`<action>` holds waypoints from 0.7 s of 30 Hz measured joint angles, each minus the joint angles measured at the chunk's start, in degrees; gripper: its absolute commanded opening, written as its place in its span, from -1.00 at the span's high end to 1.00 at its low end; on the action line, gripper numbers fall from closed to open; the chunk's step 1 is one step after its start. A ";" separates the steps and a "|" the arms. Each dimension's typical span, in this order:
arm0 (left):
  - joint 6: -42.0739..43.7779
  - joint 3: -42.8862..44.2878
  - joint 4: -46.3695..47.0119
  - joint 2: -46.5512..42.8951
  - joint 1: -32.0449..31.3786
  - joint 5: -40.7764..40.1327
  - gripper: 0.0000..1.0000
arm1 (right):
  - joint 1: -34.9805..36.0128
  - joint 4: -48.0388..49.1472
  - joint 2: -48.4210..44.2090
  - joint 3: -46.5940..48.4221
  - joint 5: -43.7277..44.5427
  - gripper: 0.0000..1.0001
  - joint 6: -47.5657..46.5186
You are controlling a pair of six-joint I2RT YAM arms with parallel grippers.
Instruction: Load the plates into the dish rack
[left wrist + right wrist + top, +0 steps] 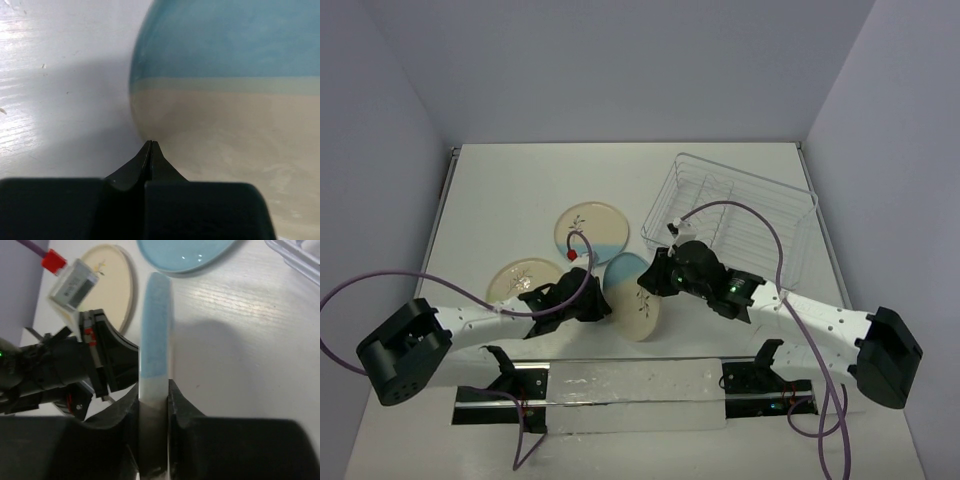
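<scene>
Clamping the plate (642, 300) at its rim, right gripper (155, 388) should slot it upright into dish rack (790, 215); left gripper (151, 144) closed, empty

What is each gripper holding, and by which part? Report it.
The right gripper clamps the blue-and-cream plate by its rim. The left gripper is shut, holding nothing.

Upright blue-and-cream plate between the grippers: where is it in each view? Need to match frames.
Top external: upright plate at centre, tilted on edge between the two grippers.
Left wrist: fills the right side, blue half above cream.
Right wrist: edge-on vertical strip at centre, pinched by the right gripper.
Shared landmark: the shut left gripper, right beside the plate in every view.
</scene>
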 measured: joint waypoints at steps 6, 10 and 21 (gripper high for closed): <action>0.02 -0.08 -0.29 -3.34 -0.28 -1.54 0.53 | 0.22 -2.54 2.21 1.77 1.62 1.00 -1.60; 0.25 0.57 -2.07 -9.39 -0.36 -6.41 -0.64 | 0.44 -5.55 1.93 3.91 4.61 1.00 -4.49; 0.13 6.31 -5.22 -24.00 -0.29 -23.57 -0.99 | -1.26 -10.68 -2.71 22.60 11.36 1.00 -24.44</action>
